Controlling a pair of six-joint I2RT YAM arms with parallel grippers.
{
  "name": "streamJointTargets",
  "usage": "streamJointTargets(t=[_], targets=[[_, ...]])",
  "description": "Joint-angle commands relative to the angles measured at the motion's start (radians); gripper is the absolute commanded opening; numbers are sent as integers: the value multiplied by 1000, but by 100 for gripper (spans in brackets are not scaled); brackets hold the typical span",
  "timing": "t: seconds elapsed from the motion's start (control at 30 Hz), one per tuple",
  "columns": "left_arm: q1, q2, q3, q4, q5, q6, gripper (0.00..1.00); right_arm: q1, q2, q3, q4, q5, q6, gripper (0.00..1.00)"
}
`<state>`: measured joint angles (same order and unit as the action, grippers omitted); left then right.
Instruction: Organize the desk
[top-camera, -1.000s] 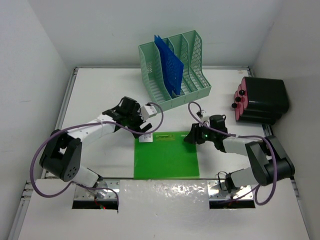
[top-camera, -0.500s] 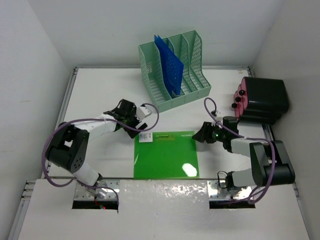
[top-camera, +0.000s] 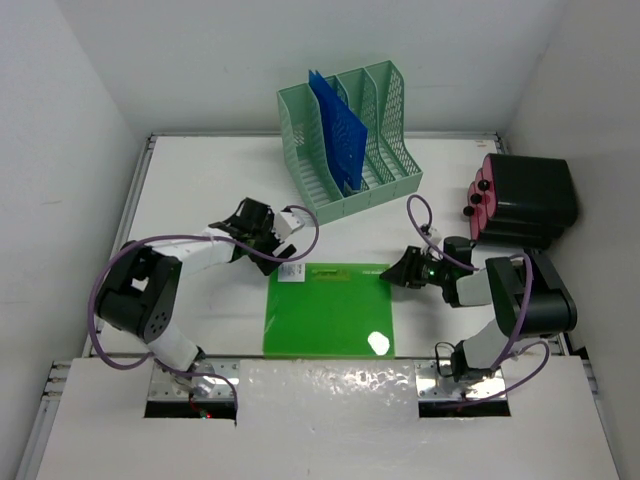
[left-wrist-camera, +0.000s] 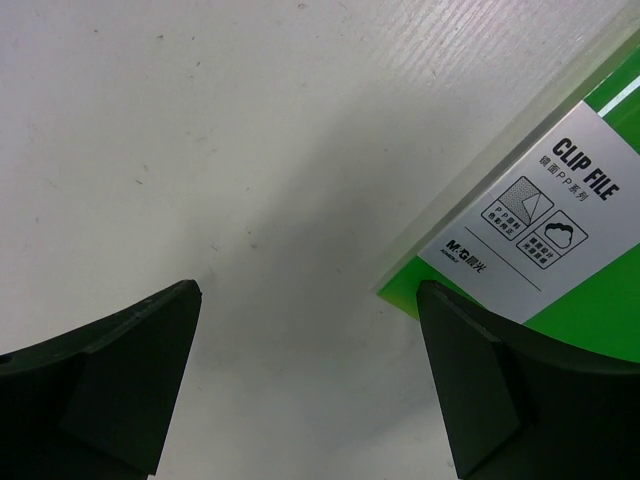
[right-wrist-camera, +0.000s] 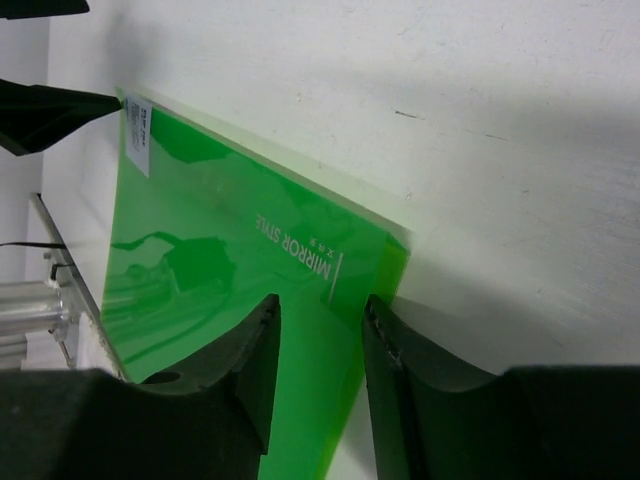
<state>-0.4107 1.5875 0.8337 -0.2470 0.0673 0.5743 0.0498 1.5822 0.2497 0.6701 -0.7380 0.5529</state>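
Looking through the right wrist camera, I found my right end effector (right-wrist-camera: 322, 305) set narrow, its black fingers straddling the far-right corner of a glossy green clip file (top-camera: 330, 310). I could not tell whether they pinched it. My left end effector (left-wrist-camera: 308, 295) gaped wide over the file's labelled far-left corner, holding nothing. The file lay flat on the matte white bench (top-camera: 200, 180) beneath both arms. Farther back stood a mint slotted rack (top-camera: 392, 110) holding blue perforated sheets (top-camera: 338, 128).
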Motion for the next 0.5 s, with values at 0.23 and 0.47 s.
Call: streamJointTargets(t=[0.23, 0.47], targets=[[1, 49, 1, 45, 8, 1, 88, 27, 16, -40, 207, -93, 71, 24], [1, 66, 1, 60, 61, 21, 87, 122, 162, -27, 536, -124, 232, 13]])
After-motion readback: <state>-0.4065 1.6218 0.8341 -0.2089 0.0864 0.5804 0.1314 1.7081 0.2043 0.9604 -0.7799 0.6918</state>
